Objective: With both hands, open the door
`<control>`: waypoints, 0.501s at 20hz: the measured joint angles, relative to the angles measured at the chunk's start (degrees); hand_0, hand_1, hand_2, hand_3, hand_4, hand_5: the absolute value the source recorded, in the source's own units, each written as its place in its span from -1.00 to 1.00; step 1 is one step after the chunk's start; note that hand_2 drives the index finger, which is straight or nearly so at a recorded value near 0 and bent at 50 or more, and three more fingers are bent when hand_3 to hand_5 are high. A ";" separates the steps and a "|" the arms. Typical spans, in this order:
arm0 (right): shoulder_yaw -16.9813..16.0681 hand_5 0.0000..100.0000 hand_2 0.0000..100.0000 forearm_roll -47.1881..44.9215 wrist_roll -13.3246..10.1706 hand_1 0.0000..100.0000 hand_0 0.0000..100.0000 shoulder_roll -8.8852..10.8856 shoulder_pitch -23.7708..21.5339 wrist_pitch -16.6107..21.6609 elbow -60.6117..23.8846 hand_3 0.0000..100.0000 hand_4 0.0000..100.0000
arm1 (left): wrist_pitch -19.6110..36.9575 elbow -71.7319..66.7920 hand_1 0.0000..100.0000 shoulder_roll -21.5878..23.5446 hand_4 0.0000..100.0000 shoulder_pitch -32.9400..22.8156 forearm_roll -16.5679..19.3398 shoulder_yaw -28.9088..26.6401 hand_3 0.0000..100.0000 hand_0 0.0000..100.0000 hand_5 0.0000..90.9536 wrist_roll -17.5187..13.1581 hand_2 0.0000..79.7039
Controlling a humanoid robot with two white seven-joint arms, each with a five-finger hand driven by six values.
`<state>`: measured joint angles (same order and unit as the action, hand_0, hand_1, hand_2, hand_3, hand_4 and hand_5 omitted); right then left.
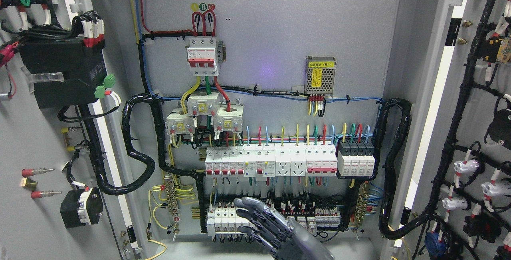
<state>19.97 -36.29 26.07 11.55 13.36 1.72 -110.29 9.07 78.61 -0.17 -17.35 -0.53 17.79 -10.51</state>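
An open grey metal electrical cabinet (359, 32) fills the frame, both doors swung wide: the left door (36, 140) and right door (475, 124) carry black wiring looms. Inside sit rows of white circuit breakers (275, 160). A grey robotic hand (263, 222), fingers spread, rises from the bottom edge near the lowest white breaker row (223, 220).
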 measured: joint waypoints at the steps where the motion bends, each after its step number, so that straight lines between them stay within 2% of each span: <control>1: -0.83 -1.00 -1.00 0.03 -0.01 -0.74 -0.80 0.40 -1.13 1.88 -0.76 -1.00 -1.00 | 1.55 2.13 0.11 0.37 -1.00 0.20 0.55 0.23 -1.00 -0.76 -1.00 0.00 -1.00; 6: -4.82 -1.00 -1.00 0.13 -0.02 -0.74 -0.80 2.11 -7.05 10.34 -3.89 -1.00 -1.00 | 7.62 12.25 0.11 3.04 -1.00 1.15 2.16 0.94 -1.00 -0.76 -1.00 -0.07 -1.00; 10: -8.76 -1.00 -1.00 0.14 0.41 -0.74 -0.80 3.02 -10.79 13.38 -5.59 -1.00 -1.00 | 14.24 19.41 0.11 5.34 -1.00 1.36 2.74 0.76 -1.00 -0.76 -1.00 -0.07 -1.00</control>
<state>11.21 -36.15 26.48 14.57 2.57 15.10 -115.88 23.31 98.02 5.17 -15.99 2.21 18.55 -10.57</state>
